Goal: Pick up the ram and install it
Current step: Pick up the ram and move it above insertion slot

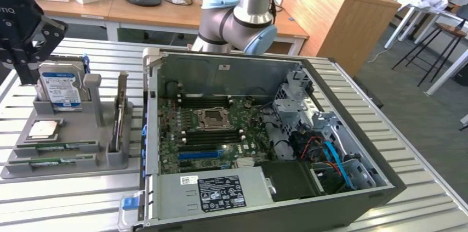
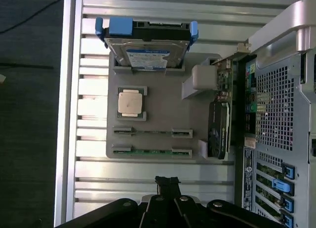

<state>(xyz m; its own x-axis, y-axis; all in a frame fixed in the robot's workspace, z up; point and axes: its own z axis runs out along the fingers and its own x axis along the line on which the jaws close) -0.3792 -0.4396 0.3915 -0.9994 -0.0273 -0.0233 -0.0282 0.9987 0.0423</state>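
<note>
Two thin green ram sticks (image 1: 57, 146) (image 1: 52, 161) lie on edge in slots at the front of a grey holder tray (image 1: 109, 158). The wrist view looks down on the same sticks (image 2: 152, 132) (image 2: 152, 151), side by side in the tray (image 2: 168, 104). My black gripper (image 1: 28, 73) hangs at the exterior view's far left, above the tray's front end and in front of the hard drive. In the wrist view its fingertips (image 2: 167, 181) are pressed together with nothing between them, a short way off the nearer ram stick and high above it.
On the tray also stand a silver hard drive (image 1: 60, 86) (image 2: 147, 55), a CPU chip (image 1: 44, 129) (image 2: 131, 102) and an upright expansion card (image 1: 118, 114) (image 2: 219, 124). The open computer case (image 1: 380, 188) lies to the exterior view's right, motherboard (image 1: 212, 133) exposed. Everything rests on a slatted metal table (image 1: 66, 199).
</note>
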